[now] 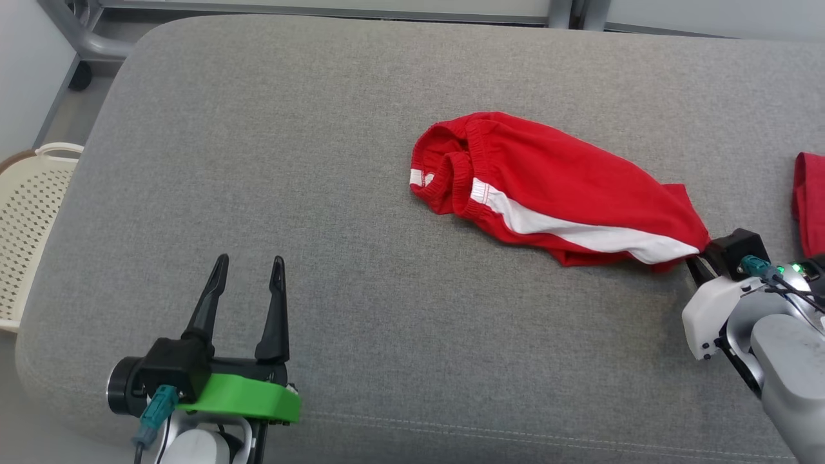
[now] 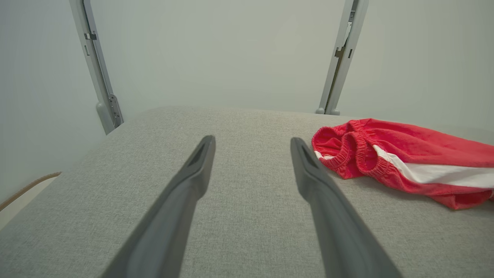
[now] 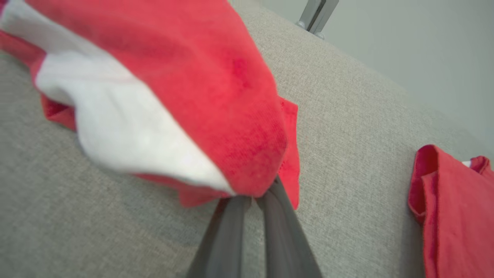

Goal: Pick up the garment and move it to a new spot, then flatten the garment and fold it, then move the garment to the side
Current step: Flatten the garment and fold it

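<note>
The garment point(image 1: 554, 187) is a pair of red shorts with a white side stripe, lying bunched on the grey cushion point(image 1: 290, 161), waistband toward the left. My right gripper point(image 1: 699, 258) pinches the garment's lower right end; in the right wrist view the two fingers point(image 3: 231, 239) stand close together with the red cloth point(image 3: 216, 96) caught between their tips. My left gripper point(image 1: 248, 267) hovers open over the cushion near its front left, well left of the garment point(image 2: 405, 154), with nothing between its fingers point(image 2: 193, 170).
A second red cloth point(image 1: 809, 200) lies at the cushion's right edge, also seen in the right wrist view point(image 3: 451, 208). A beige perforated basket point(image 1: 29, 219) stands on the floor to the left. Grey metal frame posts point(image 2: 341, 58) rise behind the cushion.
</note>
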